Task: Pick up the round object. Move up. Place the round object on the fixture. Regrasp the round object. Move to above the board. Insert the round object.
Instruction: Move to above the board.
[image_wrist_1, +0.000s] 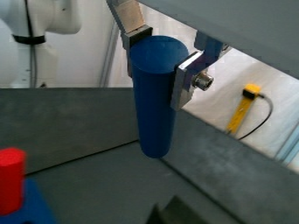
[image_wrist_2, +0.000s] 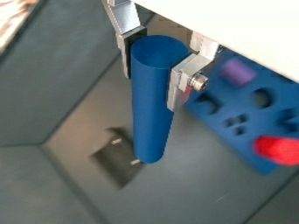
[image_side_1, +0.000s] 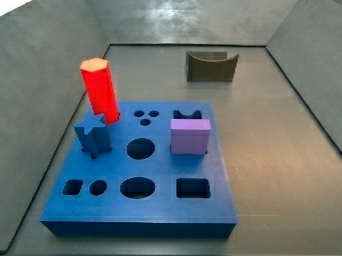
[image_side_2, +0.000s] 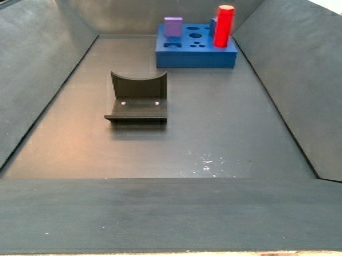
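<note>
My gripper (image_wrist_1: 162, 59) is shut on the round object (image_wrist_1: 152, 96), a smooth blue cylinder that hangs upright from the jaws well above the floor; it also shows in a wrist view (image_wrist_2: 149, 96), held by the same gripper (image_wrist_2: 156, 66). The fixture (image_wrist_2: 119, 156) lies on the floor below the cylinder's lower end. Both side views show the fixture (image_side_1: 211, 65) (image_side_2: 138, 98) standing apart from the board (image_side_1: 167, 170) (image_side_2: 197, 60). The gripper and cylinder are out of both side views. The board (image_wrist_2: 247, 144) lies off to one side of the cylinder.
A red hexagonal peg (image_side_1: 100, 88) (image_side_2: 225, 25), a short blue star peg (image_side_1: 94, 135) and a purple block (image_side_1: 191, 135) stand in the board. Grey sloping walls (image_side_2: 40, 90) enclose the floor. A yellow tool (image_wrist_1: 247, 101) lies outside the wall.
</note>
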